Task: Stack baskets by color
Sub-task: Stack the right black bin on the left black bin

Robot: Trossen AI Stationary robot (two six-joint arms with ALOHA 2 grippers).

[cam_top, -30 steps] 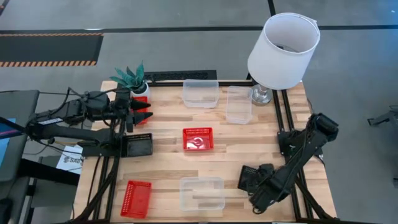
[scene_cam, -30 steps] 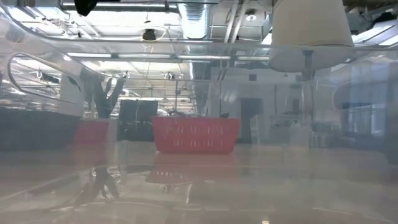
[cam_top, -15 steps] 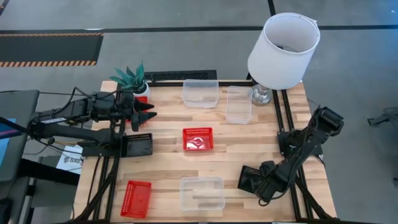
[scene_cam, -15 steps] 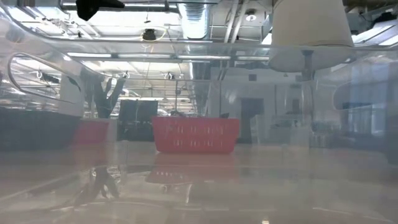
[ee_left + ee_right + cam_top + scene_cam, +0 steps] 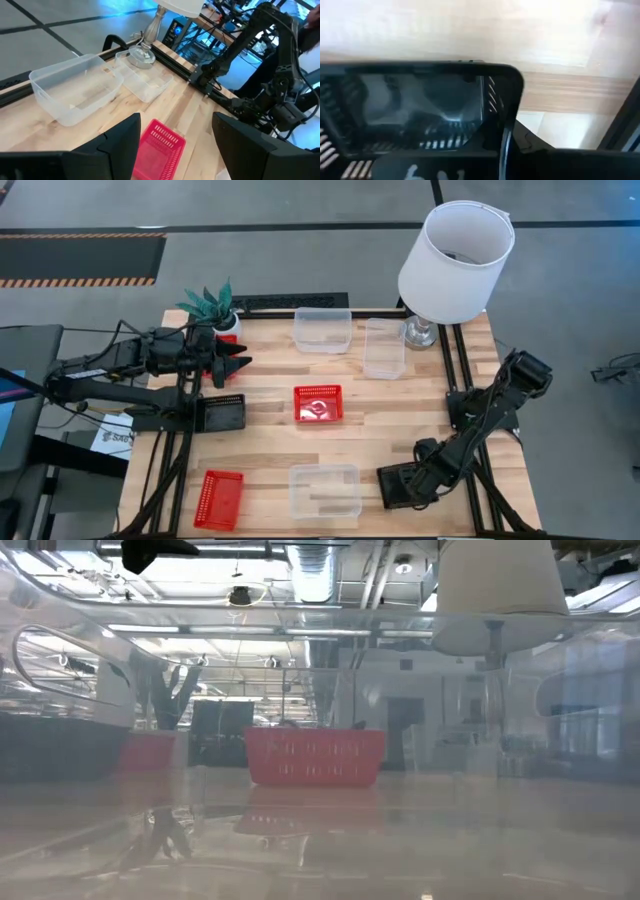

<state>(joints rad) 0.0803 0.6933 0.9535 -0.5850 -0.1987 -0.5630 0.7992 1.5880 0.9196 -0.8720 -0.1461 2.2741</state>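
Note:
A black basket (image 5: 398,486) lies near the table's near right corner, and my right gripper (image 5: 420,478) points down onto it, shut on its rim. My left gripper (image 5: 236,363) hovers open above the far left of the table, beside a partly hidden red basket (image 5: 226,344) that it does not touch. A second red basket (image 5: 318,403) sits mid-table and a third (image 5: 218,498) near the front left. Another black basket (image 5: 222,414) rests at the left. Clear baskets stand at the far side (image 5: 322,330) (image 5: 384,348) and at the near edge (image 5: 324,491). My right gripper holds the black basket by its rim on the right-hand side (image 5: 506,131), coming from above with the fingers pointing down. The gripper's own body hides the pinch. Whether the basket is clear of the table cannot be told.
A white-shaded lamp (image 5: 456,262) stands at the far right corner and a small potted plant (image 5: 212,306) at the far left. Bare wood lies between the middle red basket and the near clear basket. The low view looks through a clear basket's wall at the middle red basket (image 5: 314,757).
My right gripper has come down and a little toward the near edge onto the black basket. The basket now lies slightly nearer the near edge than it did a second ago.

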